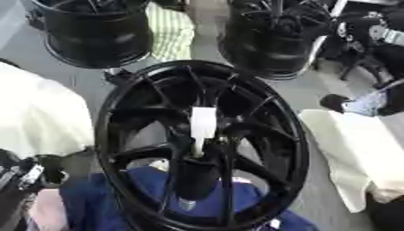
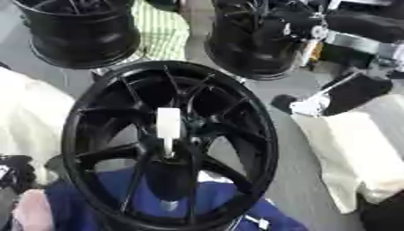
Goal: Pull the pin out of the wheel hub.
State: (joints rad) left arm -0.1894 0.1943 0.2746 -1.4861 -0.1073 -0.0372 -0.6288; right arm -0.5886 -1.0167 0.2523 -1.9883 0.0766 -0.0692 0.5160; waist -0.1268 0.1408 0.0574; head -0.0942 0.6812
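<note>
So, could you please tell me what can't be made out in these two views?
- White pin: its lower end disappears into the wheel hub.
- Left hand: cut off by the left eye view's edge, blurred.
- Right hand: blurred dark shape; fingers unreadable.

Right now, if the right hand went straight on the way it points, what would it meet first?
Probably the near side of the wheel rim, short of the white pin. The right hand points down-left toward it, but depth is unclear.

Grey floor, 2 black wheels standing, cream cloth, blue cloth
</note>
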